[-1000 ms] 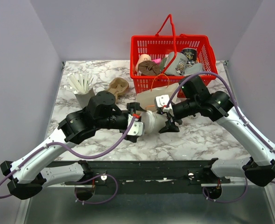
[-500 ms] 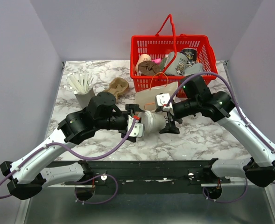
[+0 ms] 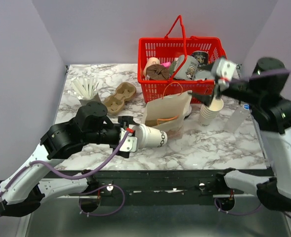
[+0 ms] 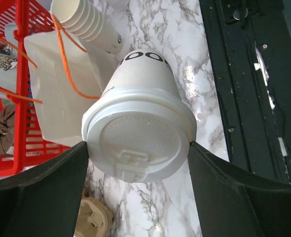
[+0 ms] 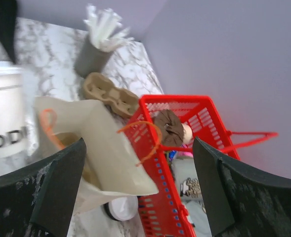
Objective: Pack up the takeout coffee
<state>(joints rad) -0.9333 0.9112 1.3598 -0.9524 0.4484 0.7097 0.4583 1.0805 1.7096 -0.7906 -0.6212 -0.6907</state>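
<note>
The small white paper cup with a round white plastic lid (image 3: pixel 152 137) lies sideways near the front, left to right. The left gripper (image 3: pixel 134 137) is nearer, and its fingers (image 4: pixel 51 192) squeeze the lid's rim. The cup's bottom points right, at the pale brown paper bag with orange handles (image 3: pixel 167 109) close by. The right gripper (image 3: pixel 207 96) is farther back, fingers apart and empty. The left wrist view shows the squeeze.

place: robot lab test cell | cues: plain grey walls (image 3: pixel 110 29); marble-look tabletop (image 3: pixel 209 143); black mounting rail (image 3: pixel 160 180)
</note>
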